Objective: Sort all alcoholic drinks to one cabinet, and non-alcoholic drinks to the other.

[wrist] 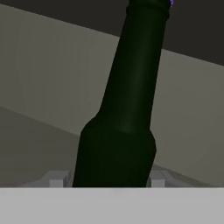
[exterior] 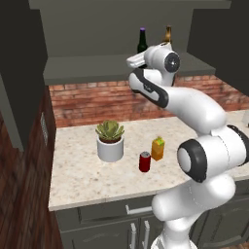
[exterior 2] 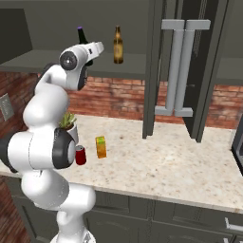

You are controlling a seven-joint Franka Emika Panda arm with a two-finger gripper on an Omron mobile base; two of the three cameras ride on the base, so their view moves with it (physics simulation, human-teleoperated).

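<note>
Up in the open cabinet [exterior: 97, 68], gripper [wrist: 105, 181] apparently clamped on green bottle [wrist: 127, 109], amber bottle [exterior 2: 118, 45] just beside it, red can [exterior: 145, 161] and juice carton [exterior: 158, 148] below on counter [exterior: 78, 175].

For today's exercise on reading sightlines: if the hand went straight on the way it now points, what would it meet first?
The dark green bottle, already between the hand's fingers. Beyond it, probably the cabinet's grey back wall, though depth is unclear.
</note>
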